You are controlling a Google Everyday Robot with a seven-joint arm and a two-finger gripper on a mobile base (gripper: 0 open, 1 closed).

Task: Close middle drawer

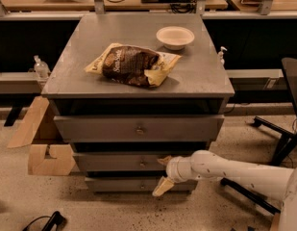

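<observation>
The end effector (162, 173) sits against the front of the middle drawer (114, 161) — just right of its knob (142, 164). Its fingers spread wide, gripping nothing.

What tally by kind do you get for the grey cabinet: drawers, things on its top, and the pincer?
Drawers: 3 (top drawer, middle drawer, bottom drawer)
Chip bags: 1 (chip bag on top)
Bowls: 1 (bowl on top)
Pincers: 1 (pincer at the middle drawer's front, right of its knob)
Total: 6
</observation>
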